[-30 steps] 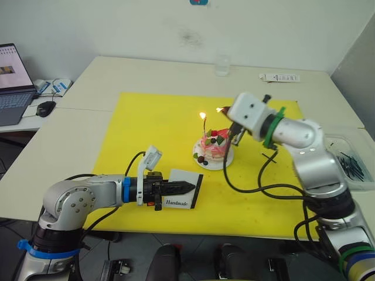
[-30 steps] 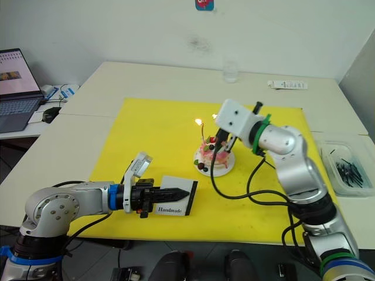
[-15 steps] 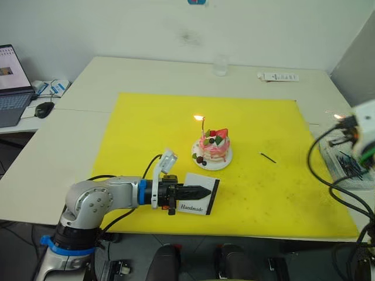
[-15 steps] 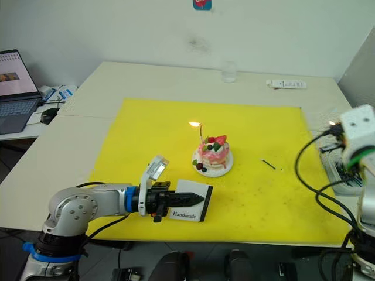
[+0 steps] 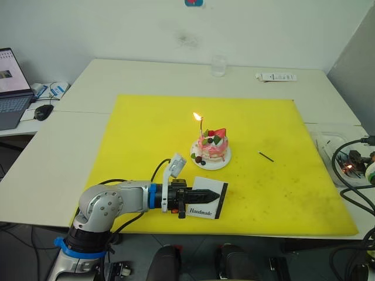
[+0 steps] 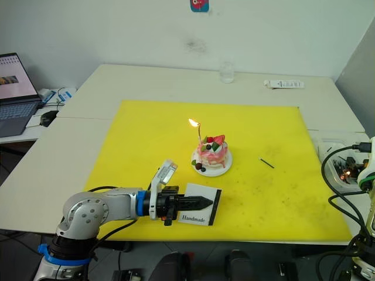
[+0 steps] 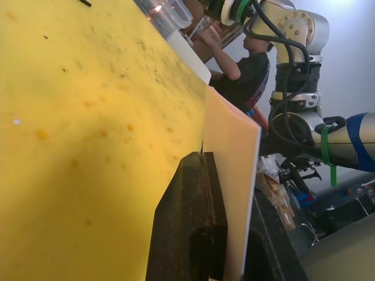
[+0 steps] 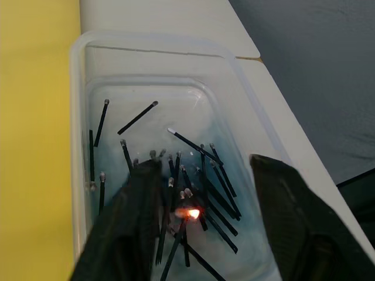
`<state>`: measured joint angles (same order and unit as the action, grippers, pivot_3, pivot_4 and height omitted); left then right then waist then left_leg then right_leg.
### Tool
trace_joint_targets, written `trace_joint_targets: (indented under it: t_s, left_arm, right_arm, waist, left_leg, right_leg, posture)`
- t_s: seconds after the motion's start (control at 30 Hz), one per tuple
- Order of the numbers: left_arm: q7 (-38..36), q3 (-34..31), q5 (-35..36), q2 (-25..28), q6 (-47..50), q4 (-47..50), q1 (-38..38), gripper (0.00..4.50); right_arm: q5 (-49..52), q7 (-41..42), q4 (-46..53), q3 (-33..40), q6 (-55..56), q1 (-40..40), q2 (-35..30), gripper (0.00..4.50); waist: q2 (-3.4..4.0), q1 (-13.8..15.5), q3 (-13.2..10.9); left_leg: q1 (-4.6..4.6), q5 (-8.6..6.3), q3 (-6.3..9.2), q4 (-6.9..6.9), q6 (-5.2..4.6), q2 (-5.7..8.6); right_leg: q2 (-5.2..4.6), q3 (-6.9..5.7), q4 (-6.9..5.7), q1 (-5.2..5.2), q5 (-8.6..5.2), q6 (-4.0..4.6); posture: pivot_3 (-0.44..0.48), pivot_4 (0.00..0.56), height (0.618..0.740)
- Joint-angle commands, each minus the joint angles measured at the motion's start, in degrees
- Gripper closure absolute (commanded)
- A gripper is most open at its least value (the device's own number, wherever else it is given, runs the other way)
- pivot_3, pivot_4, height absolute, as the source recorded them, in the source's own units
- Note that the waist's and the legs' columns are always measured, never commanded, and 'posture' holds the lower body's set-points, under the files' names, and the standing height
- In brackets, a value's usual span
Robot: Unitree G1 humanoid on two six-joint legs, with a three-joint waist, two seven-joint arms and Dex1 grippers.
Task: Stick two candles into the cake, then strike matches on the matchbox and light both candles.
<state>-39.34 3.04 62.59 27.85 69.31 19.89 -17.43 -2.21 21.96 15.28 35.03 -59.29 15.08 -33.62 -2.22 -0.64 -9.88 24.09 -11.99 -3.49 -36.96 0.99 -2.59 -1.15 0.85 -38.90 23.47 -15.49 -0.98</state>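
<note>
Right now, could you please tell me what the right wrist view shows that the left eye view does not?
Right wrist view: the open right gripper over dark matches lying loose in the clear tray, one burning at its tip. Left eye view: the cake with a lit candle, and the left gripper shut on the matchbox. Both: the clear tray and the yellow mat beside it.
</note>
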Motion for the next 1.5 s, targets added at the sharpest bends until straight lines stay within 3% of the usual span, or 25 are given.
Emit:
trace_joint_targets:
  t_s: [0.03, 0.1, 0.43, 0.77, 1.13, 1.5]
  left_arm:
    - [0.4, -0.7, 0.6, -0.2, -0.7, 1.9, 0.6, 4.50]
    - [0.6, -0.7, 0.6, -0.3, -0.8, 1.9, 0.7, 4.50]
    - [0.9, -1.3, 0.4, 0.0, -1.8, 1.1, 0.7, 4.50]
    - [1.5, -2.0, 0.8, 0.0, -1.7, 1.8, 1.5, 4.50]
    - [2.2, -3.1, 2.0, 1.2, -1.1, 3.2, 2.0, 4.50]
    - [2.6, -4.2, 3.3, 2.7, 0.1, 3.4, 1.2, 4.50]
  right_arm:
    - [2.0, -0.9, 3.1, 2.5, 2.2, 0.3, -1.2, 0.50]
    - [3.0, -0.9, 4.1, 2.4, 3.6, -0.2, -1.5, 0.03]
    - [11.4, 10.8, 14.6, -2.4, 25.2, -8.4, -4.0, 0.03]
    - [21.2, 17.6, 19.6, -7.6, 22.3, -14.6, -6.0, 0.03]
    - [15.8, 17.2, 8.2, -21.3, 33.1, -13.8, -5.0, 0.03]
    - [14.1, 15.0, -7.4, -27.5, 39.3, -5.8, -0.1, 0.03]
  waist:
    - [0.00, 0.0, 0.0]
    - [0.00, 0.0, 0.0]
    - [0.02, 0.0, 0.0]
    - [0.01, 0.2, 0.0]
    - [0.00, 0.1, 0.0]
    - [-0.01, 0.2, -0.1]
  left_leg:
    - [0.00, 0.00, 0.01, 0.01, 0.00, 0.00]
    - [0.00, 0.00, 0.02, 0.03, 0.00, -0.01]
    - [0.00, 0.00, 0.05, 0.03, 0.00, -0.04]
    - [0.00, 0.00, 0.09, 0.02, 0.00, -0.05]
    - [-0.01, -0.01, 0.07, 0.01, 0.00, -0.03]
    - [0.02, 0.00, 0.06, 0.02, 0.00, -0.04]
  right_leg:
    - [0.00, -0.01, 0.00, 0.00, 0.00, 0.00]
    - [0.01, -0.02, 0.00, 0.00, -0.01, 0.00]
    - [0.02, -0.07, 0.03, -0.02, -0.01, -0.01]
    - [-0.01, -0.09, 0.05, -0.05, -0.01, -0.01]
    - [-0.02, -0.08, 0.07, -0.04, -0.02, 0.01]
    - [0.00, -0.08, 0.07, -0.03, -0.04, 0.03]
  posture:
    - [0.000, 0.150, 0.727]
    - [0.000, 0.150, 0.727]
    - [0.000, 0.150, 0.727]
    - [0.000, 0.150, 0.727]
    - [0.000, 0.150, 0.727]
    - [0.000, 0.150, 0.727]
